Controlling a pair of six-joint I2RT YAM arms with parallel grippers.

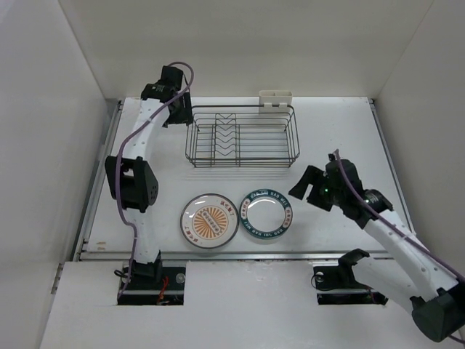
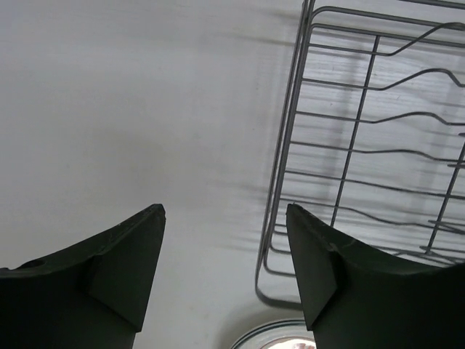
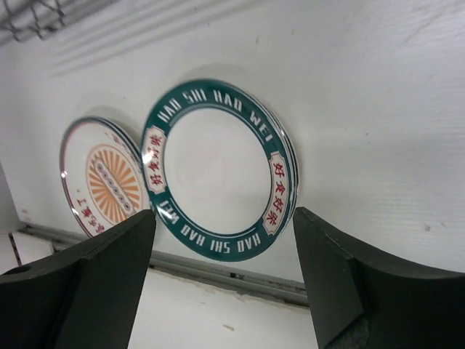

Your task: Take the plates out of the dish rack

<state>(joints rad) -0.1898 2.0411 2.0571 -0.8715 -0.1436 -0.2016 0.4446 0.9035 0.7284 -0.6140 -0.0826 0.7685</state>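
White table (image 1: 341,131) held the orange plate (image 1: 210,220) and the teal plate (image 1: 267,214) flat, side by side, near the dish rack (image 1: 242,136). The left gripper (image 2: 225,211) and the right gripper (image 3: 224,212) were both wide apart, holding nothing.

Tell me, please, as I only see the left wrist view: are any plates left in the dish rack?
Observer: No. In the top view the dish rack holds no plates.
Operator: Where are the plates, then?
Observer: Two lie side by side on the near part of the table, an orange sunburst plate to the left of a teal-rimmed plate.
Operator: And the right gripper?
Observer: The right gripper is open and holds nothing. It faces the teal-rimmed plate.
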